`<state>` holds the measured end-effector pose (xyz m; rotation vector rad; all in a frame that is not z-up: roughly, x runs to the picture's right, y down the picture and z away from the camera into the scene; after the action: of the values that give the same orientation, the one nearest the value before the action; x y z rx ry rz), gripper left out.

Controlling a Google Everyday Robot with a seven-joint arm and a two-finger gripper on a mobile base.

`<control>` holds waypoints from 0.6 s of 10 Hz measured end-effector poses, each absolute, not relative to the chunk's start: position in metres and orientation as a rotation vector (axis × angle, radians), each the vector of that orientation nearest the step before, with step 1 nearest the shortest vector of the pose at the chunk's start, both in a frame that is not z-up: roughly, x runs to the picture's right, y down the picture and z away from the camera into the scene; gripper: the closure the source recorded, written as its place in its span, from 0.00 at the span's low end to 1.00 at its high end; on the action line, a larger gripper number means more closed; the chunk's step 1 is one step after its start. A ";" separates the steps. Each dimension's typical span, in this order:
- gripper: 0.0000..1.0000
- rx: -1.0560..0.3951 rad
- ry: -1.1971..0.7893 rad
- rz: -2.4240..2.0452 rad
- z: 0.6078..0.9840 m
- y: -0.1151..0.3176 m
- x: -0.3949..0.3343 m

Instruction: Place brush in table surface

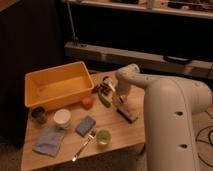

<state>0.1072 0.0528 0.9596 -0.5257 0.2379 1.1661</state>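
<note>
Gripper [107, 90] is down low over the back-middle of the table surface [118, 129], just off the right front corner of the yellow tub [56, 85]. Honestly can't tell if it's clenched or let go: that spot is a dark clump under the white wrist, so I'm not calling it either way.

It's pretty crowded around there. A small green thing [104, 100] lies just left of the gripper, and a reddish-orange ball [87, 102] sits a bit left of that, near the tub's front wall. A chunky dark block [128, 114] is in front and to the right, close to the table's right edge. The big white arm hangs over that whole right side and hides part of it.

Further forward, well apart from the gripper:
- white bowl [62, 118] and a dark cup [38, 114] on the left
- blue sponge [85, 125] in the middle
- blue cloth [49, 141] at the front left
- fork [83, 145] and a little green cup [103, 137] at the front

The brush [120, 102] looks like the slim pale stick just below the wrist, between the green thing and the dark block. Its long axis runs diagonally, back-left to front-right, with the near end pointing at the block. Can't make out which end is the dark one, or whether it's touching the wood.
</note>
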 end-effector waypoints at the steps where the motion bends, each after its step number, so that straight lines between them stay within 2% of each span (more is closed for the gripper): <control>1: 0.58 -0.531 0.235 1.181 0.960 0.053 0.109; 4: 0.90 -0.587 0.178 1.243 0.961 0.055 0.111; 6: 1.00 -0.612 0.158 1.236 0.962 0.056 0.105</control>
<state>0.1054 0.0565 0.9618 -0.6124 0.1583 1.2361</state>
